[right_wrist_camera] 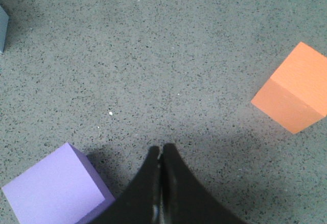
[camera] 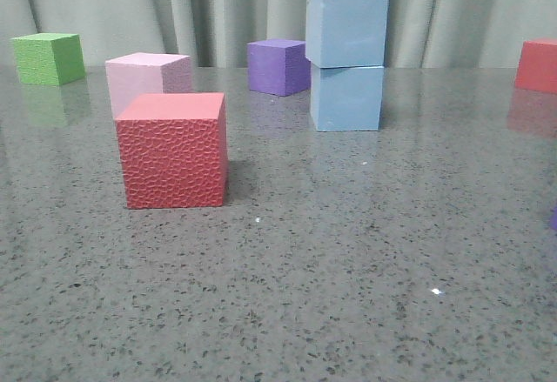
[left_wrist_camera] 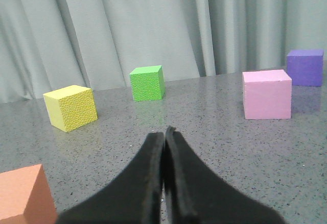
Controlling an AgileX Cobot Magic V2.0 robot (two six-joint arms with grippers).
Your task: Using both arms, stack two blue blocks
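Observation:
Two pale blue blocks stand stacked at the back middle of the table in the front view: the upper blue block (camera: 346,29) rests on the lower blue block (camera: 346,97), turned slightly off square. Neither arm shows in the front view. In the left wrist view my left gripper (left_wrist_camera: 164,132) is shut with nothing between its black fingers, low over the table. In the right wrist view my right gripper (right_wrist_camera: 160,150) is also shut and empty above bare table. A dark blue-grey corner (right_wrist_camera: 2,27) shows at that view's edge.
Front view: a red cube (camera: 174,150) near the middle left, a pink cube (camera: 148,77) behind it, a green cube (camera: 50,57) far left, a purple cube (camera: 278,66), a red cube (camera: 538,64) far right. A yellow cube (left_wrist_camera: 70,107) and an orange cube (right_wrist_camera: 294,95) appear in the wrist views.

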